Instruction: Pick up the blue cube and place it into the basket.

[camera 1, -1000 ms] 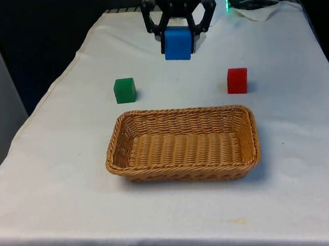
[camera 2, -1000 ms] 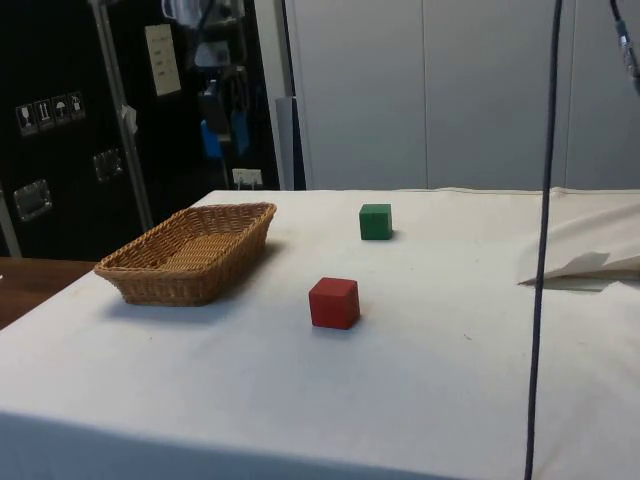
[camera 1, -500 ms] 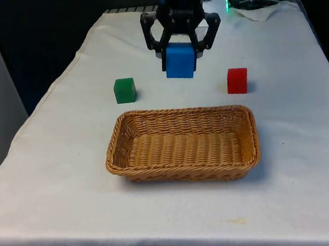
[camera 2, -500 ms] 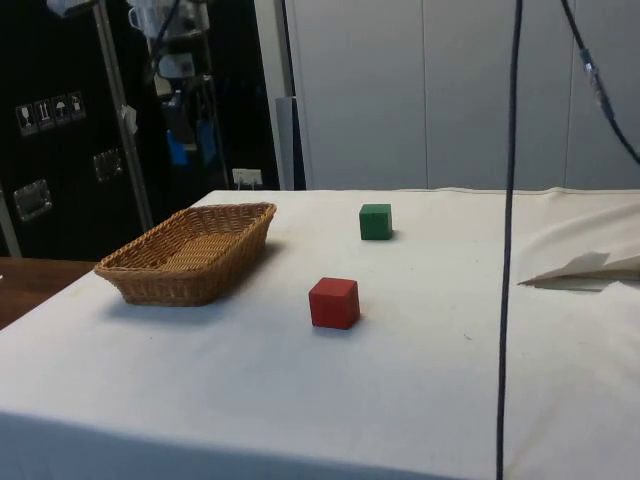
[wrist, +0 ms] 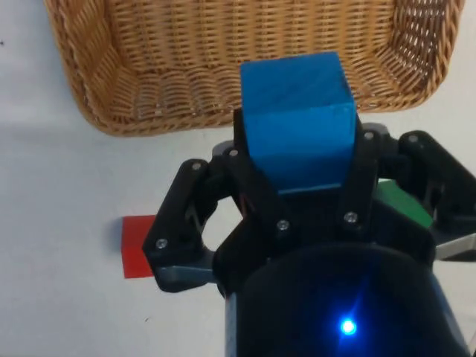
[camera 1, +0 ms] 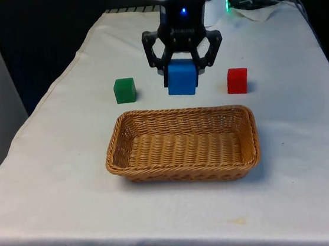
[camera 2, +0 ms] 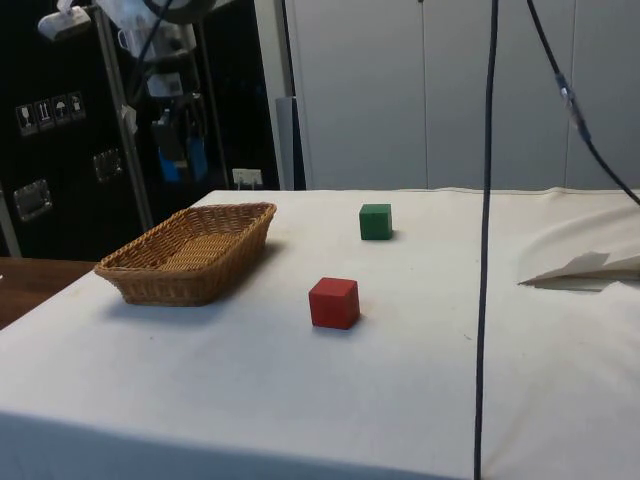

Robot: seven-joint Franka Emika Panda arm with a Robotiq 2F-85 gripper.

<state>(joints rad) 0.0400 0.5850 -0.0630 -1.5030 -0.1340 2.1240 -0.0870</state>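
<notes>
**A:** Where does it stand right now?

**B:** The gripper (camera 1: 182, 76) is clamped on the blue cube (camera 1: 181, 77), holding it in the air above the white cloth (camera 1: 57, 171), just beyond the far rim of the wicker basket (camera 1: 246, 149). In the wrist view the cube (wrist: 297, 123) sits squarely between the two fingers, with the basket's far wall (wrist: 149, 119) directly ahead of it.

**A:** So the step in hand is the carry. How do I do it well?

**B:** Bring the cube toward the near side until it hangs over the middle of the basket floor, not over the rim. I judge it high enough to pass the far wall, but hold that height until it is past the weave.

**A:** Anything in the way?

**B:** The green cube (camera 1: 124, 90) lies to the front view's left of the gripper and the red cube (camera 1: 237, 81) to its right, both on the cloth near the basket's far side. A straight path between them touches neither.

**A:** And the release?

**B:** Lower it inside the walls first, then part the fingers. Dropped from high up, I'd expect the cube to bounce on the woven floor.
</notes>
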